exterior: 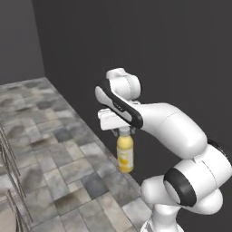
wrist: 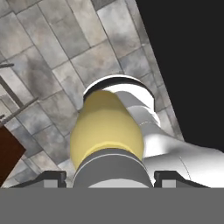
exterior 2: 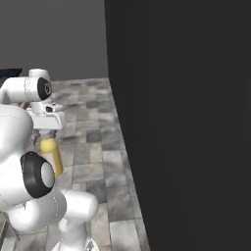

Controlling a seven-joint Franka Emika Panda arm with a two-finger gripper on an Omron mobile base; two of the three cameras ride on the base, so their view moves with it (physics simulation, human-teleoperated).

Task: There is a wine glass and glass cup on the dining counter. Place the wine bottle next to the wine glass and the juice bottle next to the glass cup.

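The juice bottle (exterior: 125, 155) looks like smooth, faintly glossy plastic, pale yellow under a matt grey cap. The floor (exterior: 50, 136) is mottled grey stone tile, dull and rough-looking. At two o'clock from the bottle, the dark wall (exterior: 149, 50) is flat and matt.

My gripper (exterior: 123, 130) carries the juice bottle (exterior: 125, 155) hanging upright in the air above the tiled floor (exterior: 50, 136); a tall dark wall (exterior: 149, 50) stands just beside the bottle on my right, blocking that side; open floor to my left and ahead; thin metal chair legs (exterior: 10, 163) stand well apart at the far left; my own white base sits right below the bottle in the hand view.
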